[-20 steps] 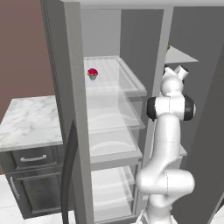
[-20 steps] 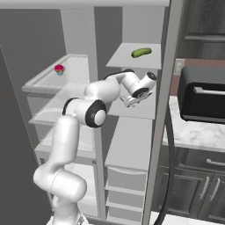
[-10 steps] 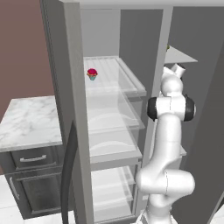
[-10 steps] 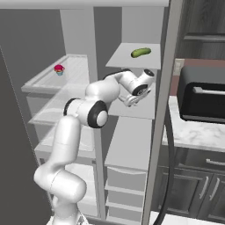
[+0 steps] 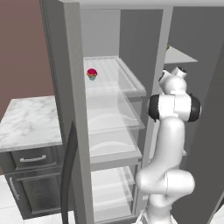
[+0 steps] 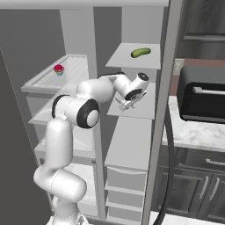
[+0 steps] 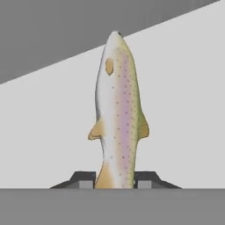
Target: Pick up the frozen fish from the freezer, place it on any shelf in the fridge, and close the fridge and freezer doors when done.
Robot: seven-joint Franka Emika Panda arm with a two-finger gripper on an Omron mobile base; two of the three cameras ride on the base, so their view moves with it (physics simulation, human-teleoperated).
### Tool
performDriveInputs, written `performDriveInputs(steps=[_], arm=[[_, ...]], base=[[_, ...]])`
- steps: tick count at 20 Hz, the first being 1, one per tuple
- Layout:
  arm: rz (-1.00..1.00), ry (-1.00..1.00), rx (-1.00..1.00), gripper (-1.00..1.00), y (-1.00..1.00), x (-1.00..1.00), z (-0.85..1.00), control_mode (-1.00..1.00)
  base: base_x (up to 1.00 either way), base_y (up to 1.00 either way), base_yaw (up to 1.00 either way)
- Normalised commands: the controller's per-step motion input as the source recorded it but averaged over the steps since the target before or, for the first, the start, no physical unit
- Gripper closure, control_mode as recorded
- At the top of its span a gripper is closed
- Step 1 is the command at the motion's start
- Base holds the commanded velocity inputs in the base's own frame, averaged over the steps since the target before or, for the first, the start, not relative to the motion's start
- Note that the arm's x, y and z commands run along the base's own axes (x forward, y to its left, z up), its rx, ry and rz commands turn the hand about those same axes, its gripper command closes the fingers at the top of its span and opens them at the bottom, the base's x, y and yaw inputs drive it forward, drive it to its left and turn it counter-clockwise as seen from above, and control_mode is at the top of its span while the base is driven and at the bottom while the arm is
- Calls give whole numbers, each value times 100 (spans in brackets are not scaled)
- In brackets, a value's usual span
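The gripper [image 7: 115,178] was clamped on the tail end of the frozen fish [image 7: 117,110], its two dark tips pressed against either side of the body in the hand view, with the fish's tail itself cut off by the lower edge. The fish lay along a pale solid shelf [image 6: 140,103] of the freezer [image 6: 132,145], head pointing away from the hand; whether it rested on the shelf or was lifted just clear of it could not be told. In the right base view the gripper [image 6: 125,104] sat low over that shelf, and the fish there was too small and too covered by the hand to make out. A green-yellow rounded item [image 6: 140,52] lay on the shelf above. In the left base view the arm's wrist hid the hand entirely. A red-topped cupcake [image 5: 92,73] stood on the top glass shelf [image 5: 127,85] of the fridge [image 5: 111,131].
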Motion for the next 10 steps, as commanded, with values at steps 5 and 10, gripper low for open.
performDriveInputs(steps=[5, 10], arm=[[2, -13, -1, 100, -11, -63, 24, -100], [1, -7, 0, 100, -11, -55, 54, -100]], base=[[0, 0, 0], [0, 0, 0]])
